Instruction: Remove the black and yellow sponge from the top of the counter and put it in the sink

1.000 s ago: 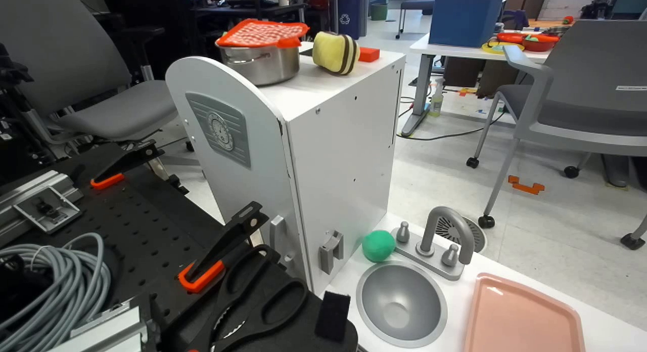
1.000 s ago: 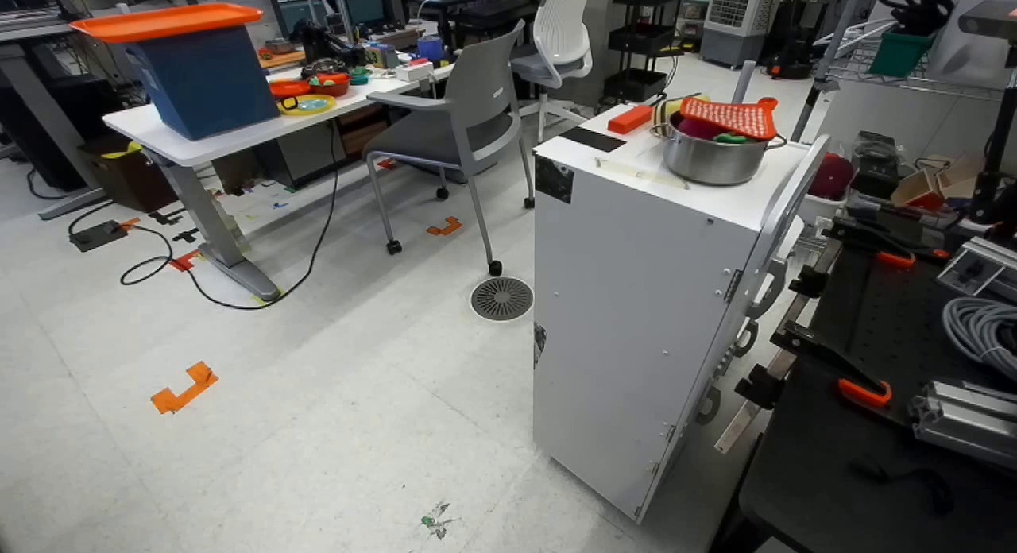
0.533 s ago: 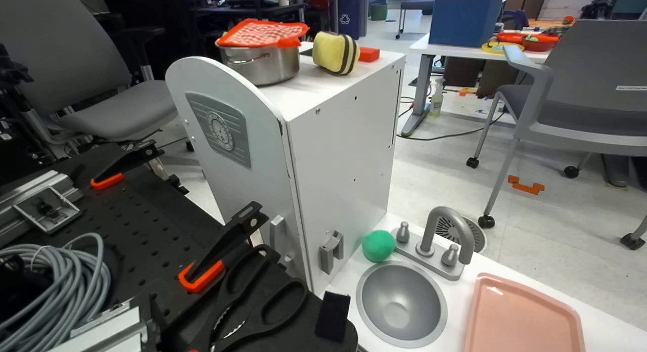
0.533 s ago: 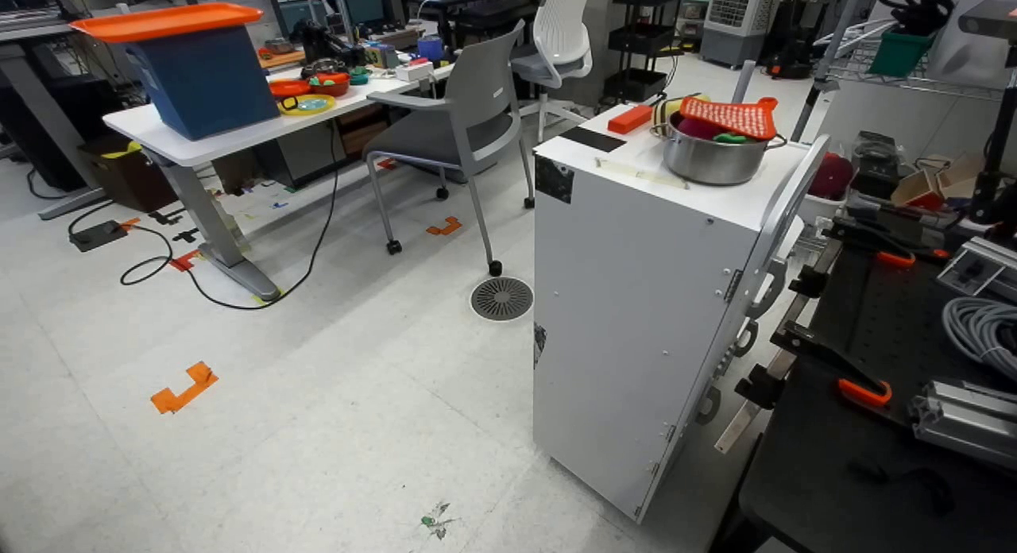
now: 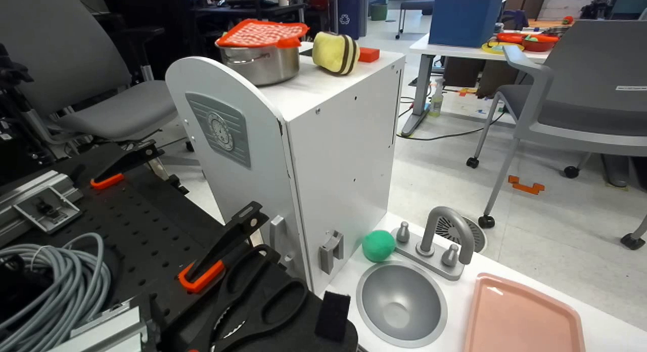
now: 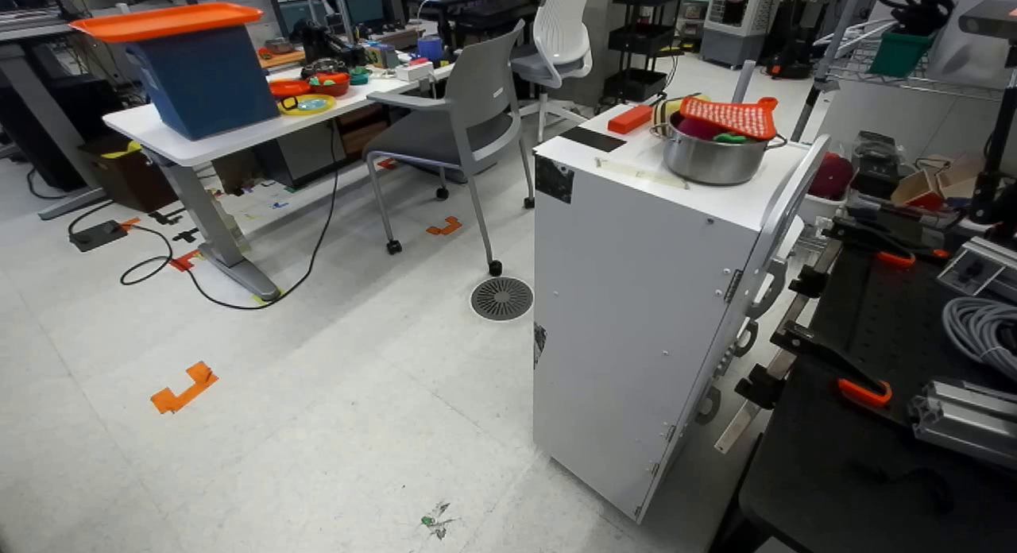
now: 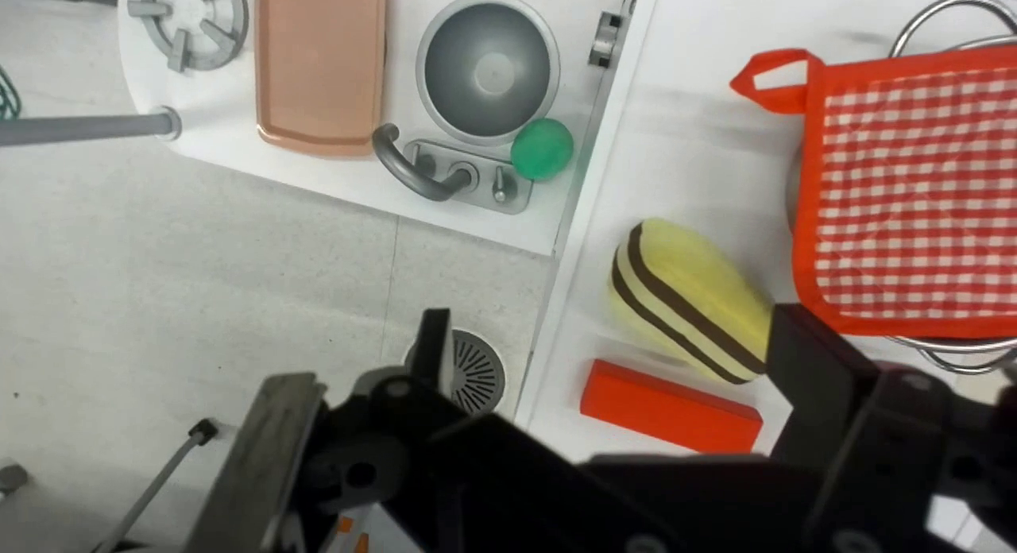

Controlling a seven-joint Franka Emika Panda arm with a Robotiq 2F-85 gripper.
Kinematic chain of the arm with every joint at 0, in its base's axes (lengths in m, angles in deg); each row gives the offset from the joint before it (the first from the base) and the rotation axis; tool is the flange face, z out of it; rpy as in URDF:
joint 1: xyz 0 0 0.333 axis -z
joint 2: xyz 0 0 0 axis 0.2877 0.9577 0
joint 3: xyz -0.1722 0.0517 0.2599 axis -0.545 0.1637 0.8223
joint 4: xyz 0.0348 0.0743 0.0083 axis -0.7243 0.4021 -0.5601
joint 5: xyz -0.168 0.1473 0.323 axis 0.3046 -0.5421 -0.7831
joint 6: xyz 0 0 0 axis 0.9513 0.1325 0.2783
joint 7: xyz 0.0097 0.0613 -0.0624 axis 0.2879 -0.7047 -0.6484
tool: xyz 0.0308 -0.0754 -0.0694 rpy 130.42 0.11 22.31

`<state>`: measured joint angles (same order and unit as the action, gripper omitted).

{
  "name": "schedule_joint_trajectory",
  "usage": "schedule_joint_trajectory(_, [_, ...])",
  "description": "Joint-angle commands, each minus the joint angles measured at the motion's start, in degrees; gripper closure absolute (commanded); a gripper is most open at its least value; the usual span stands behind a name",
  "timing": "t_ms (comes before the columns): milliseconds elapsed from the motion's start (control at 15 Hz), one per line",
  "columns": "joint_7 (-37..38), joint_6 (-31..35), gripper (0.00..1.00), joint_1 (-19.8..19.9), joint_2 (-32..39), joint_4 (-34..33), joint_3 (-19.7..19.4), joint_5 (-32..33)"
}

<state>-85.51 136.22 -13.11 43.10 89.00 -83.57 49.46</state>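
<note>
Approach judged in hand: sponge lies ungrasped just beside the red block, gripper spread and empty; next move calls for centring over the sponge and descending.

Ylw sponge w/ dk stripes atop wht counter in an exterior view, btwn steel pot (potholder over it) & red block. Grn ball just beside gry sink; pink tray R of sink. Coiled gry cable on blk desk, L.
</note>
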Motion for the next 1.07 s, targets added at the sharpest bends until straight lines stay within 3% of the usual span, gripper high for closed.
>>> schedule_joint_trajectory(0, [-7.04, 3.98, 0.00, 0.27, 1.71, -1.25, 1.81, -2.28])
schedule_joint_trajectory(267, [-16.89, 7.17, 0.00, 1.25, 2.80, -1.01, 3.46, -6.87])
schedule_joint_trajectory(467, [-22.89, 5.64, 0.00, 1.99, 4.13, -1.86, 3.88, -11.24])
schedule_joint_trajectory(1000, [-26.34, 2.10, 0.00, 3.09, 8.17, -4.23, 3.59, -11.52])
